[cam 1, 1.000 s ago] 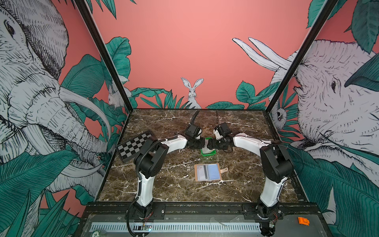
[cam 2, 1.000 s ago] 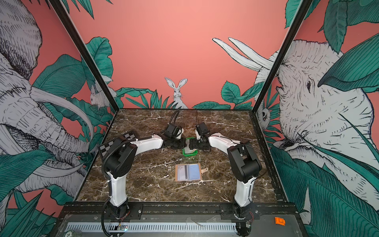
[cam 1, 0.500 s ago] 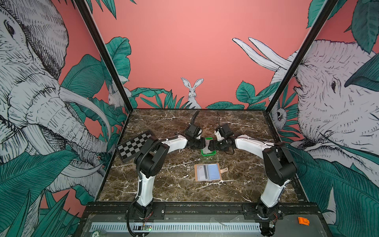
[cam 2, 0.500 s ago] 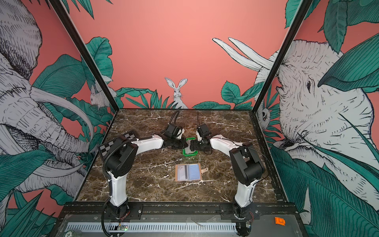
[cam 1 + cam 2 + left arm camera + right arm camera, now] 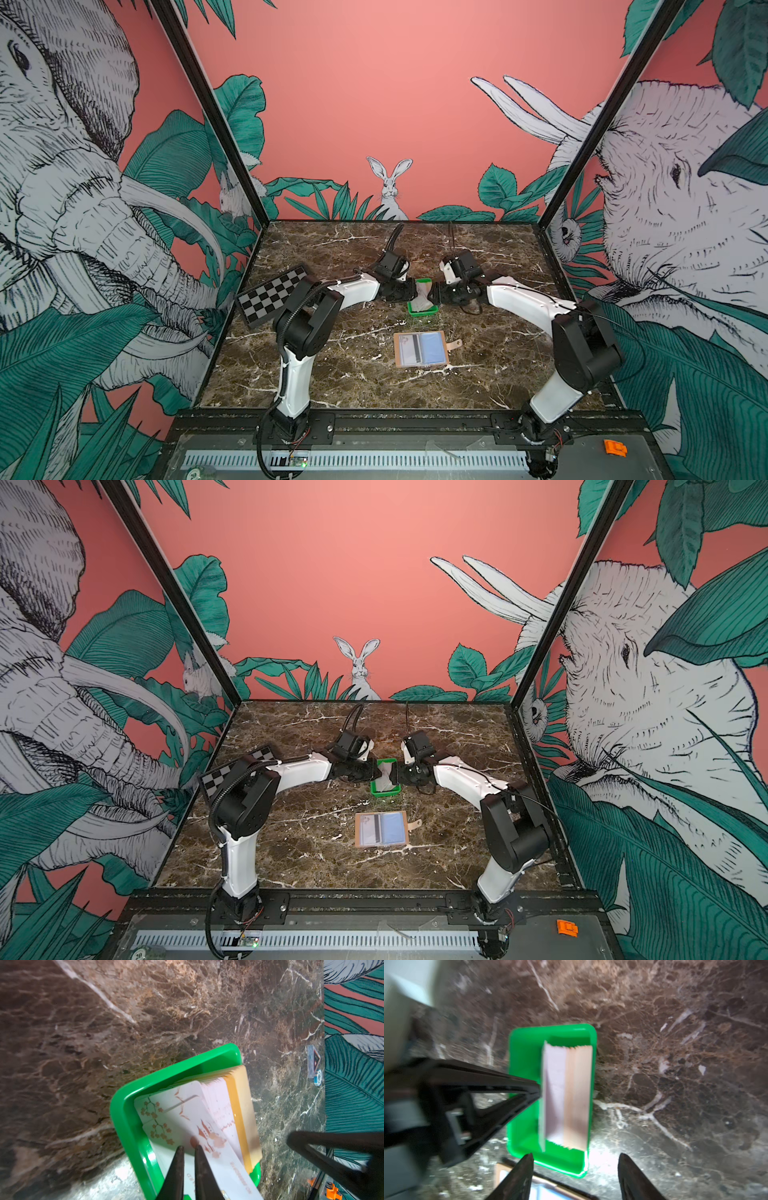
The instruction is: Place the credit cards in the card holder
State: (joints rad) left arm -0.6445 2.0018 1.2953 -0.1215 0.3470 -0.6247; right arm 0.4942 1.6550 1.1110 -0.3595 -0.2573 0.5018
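My left gripper (image 5: 189,1147) clenched on a thin whitish printed credit card (image 5: 193,1113), over small green plastic tray (image 5: 124,1115), my right gripper (image 5: 575,1155) spread, empty.

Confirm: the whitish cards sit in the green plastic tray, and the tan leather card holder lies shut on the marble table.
No: the tan leather card holder lies open on the marble table, in both top views. The whitish cards do sit in the green plastic tray.
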